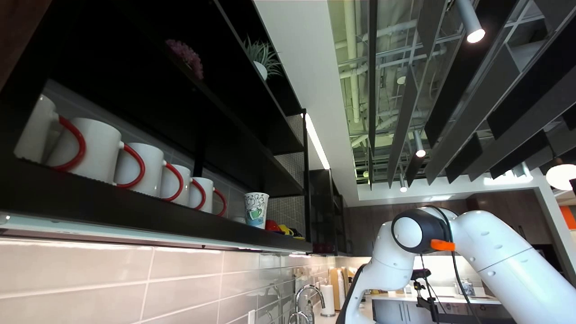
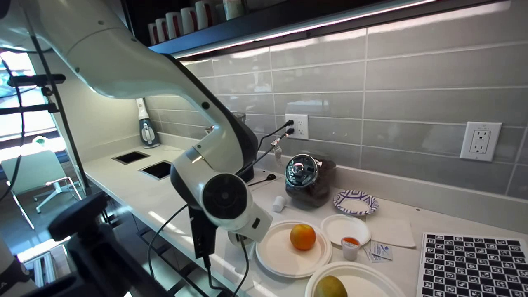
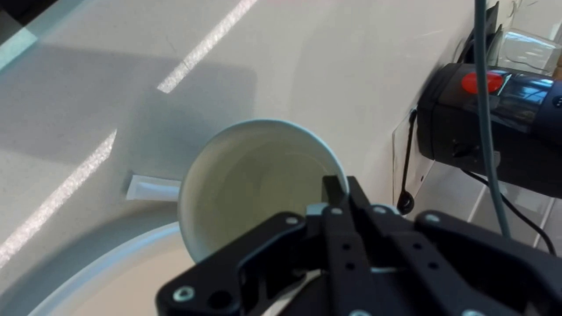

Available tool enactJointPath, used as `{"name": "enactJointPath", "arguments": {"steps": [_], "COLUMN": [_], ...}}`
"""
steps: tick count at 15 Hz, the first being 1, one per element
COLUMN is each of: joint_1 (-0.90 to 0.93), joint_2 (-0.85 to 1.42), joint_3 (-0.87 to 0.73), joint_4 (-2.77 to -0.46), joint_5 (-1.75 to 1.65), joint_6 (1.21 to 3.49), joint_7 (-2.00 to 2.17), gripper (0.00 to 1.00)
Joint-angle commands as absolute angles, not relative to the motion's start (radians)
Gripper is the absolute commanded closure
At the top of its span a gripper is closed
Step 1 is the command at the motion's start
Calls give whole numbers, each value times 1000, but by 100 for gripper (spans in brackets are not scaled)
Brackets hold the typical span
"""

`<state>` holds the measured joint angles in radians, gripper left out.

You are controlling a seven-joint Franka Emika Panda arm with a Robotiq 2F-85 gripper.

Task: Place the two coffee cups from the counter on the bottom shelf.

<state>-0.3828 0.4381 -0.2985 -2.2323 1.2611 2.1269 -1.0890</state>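
In the wrist view I look down into a white coffee cup [image 3: 259, 184] standing on the counter, its outer side mark hidden. My gripper [image 3: 345, 184] is shut on its rim, one fingertip inside the wall and one outside. Another coffee cup [image 1: 256, 210], white with dark swirls and a teal-green mark, stands upright on the bottom shelf [image 1: 198, 225], seen in an exterior view. That black shelf [image 2: 251, 25], lit from below, also runs along the top of an exterior view. There my fingers are hidden behind the wrist of the arm.
White mugs [image 1: 96, 148] with red handles line the shelf; red and yellow items [image 1: 279, 228] sit past the cup. A plate [image 2: 272, 264] bearing an orange [image 2: 302, 236], a dark jar [image 2: 317, 185] and a small tipped cup [image 2: 279, 203] are nearby. A black appliance [image 3: 483, 145] stands by the wall.
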Motion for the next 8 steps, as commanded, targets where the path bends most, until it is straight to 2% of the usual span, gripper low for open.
{"name": "enactJointPath", "arguments": {"steps": [1,8], "joint_1": [-384,-319], "joint_2": [407,199], "joint_3": [-304,-316], "joint_4": [-2230,-2309], "joint_5": [1244,993], "joint_6": [2124,2161], "joint_7": [-1110,-1026], "gripper": [99,99]}}
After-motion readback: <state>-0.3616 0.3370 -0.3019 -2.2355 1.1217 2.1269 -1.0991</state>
